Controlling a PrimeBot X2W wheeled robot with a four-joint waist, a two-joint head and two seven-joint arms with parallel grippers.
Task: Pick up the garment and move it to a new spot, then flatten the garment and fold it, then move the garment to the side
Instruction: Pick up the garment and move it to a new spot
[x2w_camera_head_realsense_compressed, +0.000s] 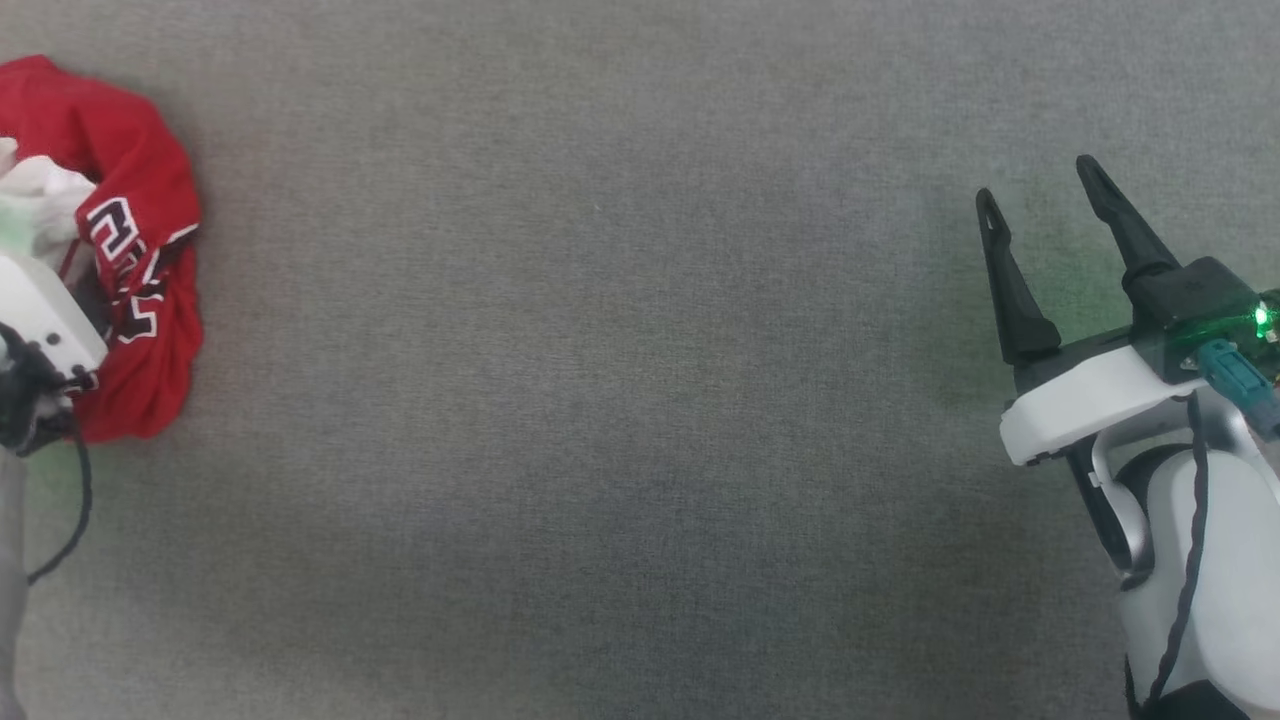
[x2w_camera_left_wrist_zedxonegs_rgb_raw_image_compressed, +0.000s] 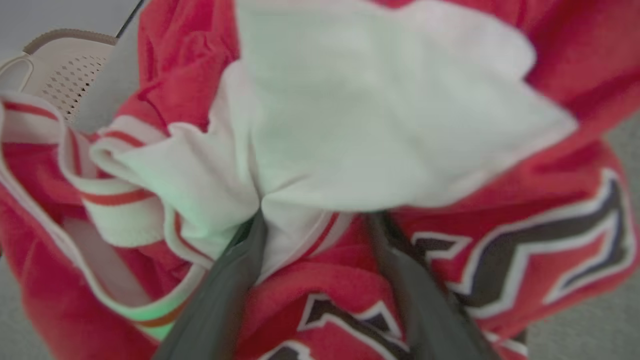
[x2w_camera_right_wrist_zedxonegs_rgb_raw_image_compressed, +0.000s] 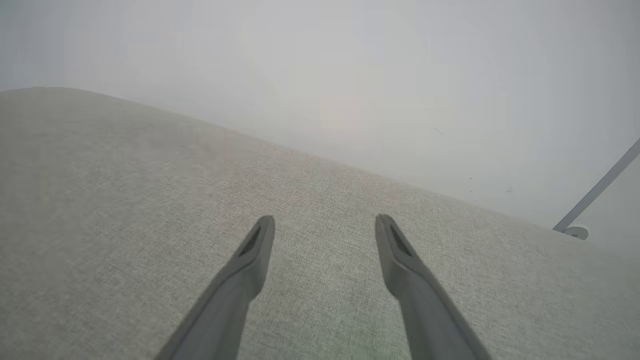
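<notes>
at nine o'clock in the head view the crumpled red bulls jersey (x2w_camera_head_realsense_compressed: 140, 250) is seen, the left gripper (x2w_camera_left_wrist_zedxonegs_rgb_raw_image_compressed: 317, 220) sunk wide-jawed into its folds. pick-up is judged under way; closing on cloth is called for next. the right gripper (x2w_camera_head_realsense_compressed: 1040, 185) is held wide and empty at three o'clock.

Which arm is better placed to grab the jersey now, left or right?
Left, I'd judge. The left gripper is open and sunk into the crumpled garment, cloth between its jaws. The right gripper hangs open over the grey surface, far across from it.
</notes>
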